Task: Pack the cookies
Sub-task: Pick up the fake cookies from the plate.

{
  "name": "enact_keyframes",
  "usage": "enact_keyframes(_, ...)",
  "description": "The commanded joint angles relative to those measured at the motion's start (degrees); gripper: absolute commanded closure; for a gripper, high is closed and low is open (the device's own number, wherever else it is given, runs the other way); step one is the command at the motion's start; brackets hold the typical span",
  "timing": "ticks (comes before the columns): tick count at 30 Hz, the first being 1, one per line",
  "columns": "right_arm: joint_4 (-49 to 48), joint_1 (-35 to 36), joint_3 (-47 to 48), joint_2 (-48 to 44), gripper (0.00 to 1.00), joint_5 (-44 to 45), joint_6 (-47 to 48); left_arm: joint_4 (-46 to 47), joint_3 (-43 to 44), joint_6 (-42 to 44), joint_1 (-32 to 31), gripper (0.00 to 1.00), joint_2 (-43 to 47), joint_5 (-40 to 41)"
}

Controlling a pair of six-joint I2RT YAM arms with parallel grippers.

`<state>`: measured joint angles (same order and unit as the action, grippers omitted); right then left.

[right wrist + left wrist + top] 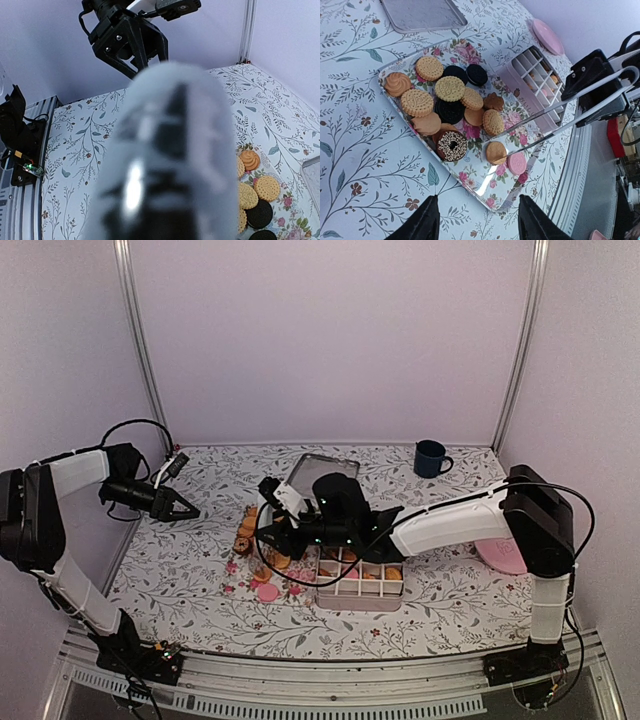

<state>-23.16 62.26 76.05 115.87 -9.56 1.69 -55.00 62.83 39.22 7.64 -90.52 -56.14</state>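
Seen from above, the right gripper [605, 90] is reaching in from 3 o'clock across the floral table [180, 580] and is clamping a pair of metal tongs [545, 112]. In the left wrist view the tongs are slanting down to the flowered tray [480, 187], their tips ending at an orange cookie [495, 151] just beside a pink cookie [516, 162] at the tray's near corner. Most of the cookies [450, 107] are lying in a loose heap on that tray at the centre of the table: golden rounds, several dark ones and a sprinkled ring. A few more are sitting in the compartments of the divided box [360, 598], which is standing just beside the tray at its 4 o'clock. The left gripper [190, 508] is hanging at 9 o'clock, well apart from the tray, its fingers spread and grasping nothing. A grey lid [320, 472] is lying at 12 o'clock behind the tray, a dark blue mug [430, 457] is standing at 1 o'clock, and a pink plate [547, 35] is resting at 3 o'clock, partly hidden under the right arm. The right wrist view is largely blocked by a blurred grey shape.
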Motion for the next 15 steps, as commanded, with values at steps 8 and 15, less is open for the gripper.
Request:
enact_keyframes(8, -2.2, 0.7, 1.8, -0.8, 0.57, 0.6, -1.4, -0.7, 0.0, 0.9, 0.5, 0.46, -0.4, -1.0)
enact_keyframes(15, -2.1, 1.1, 1.4, 0.3, 0.58, -1.1, -3.0, -0.8, -0.2, 1.1, 0.5, 0.46, -0.6, -1.0)
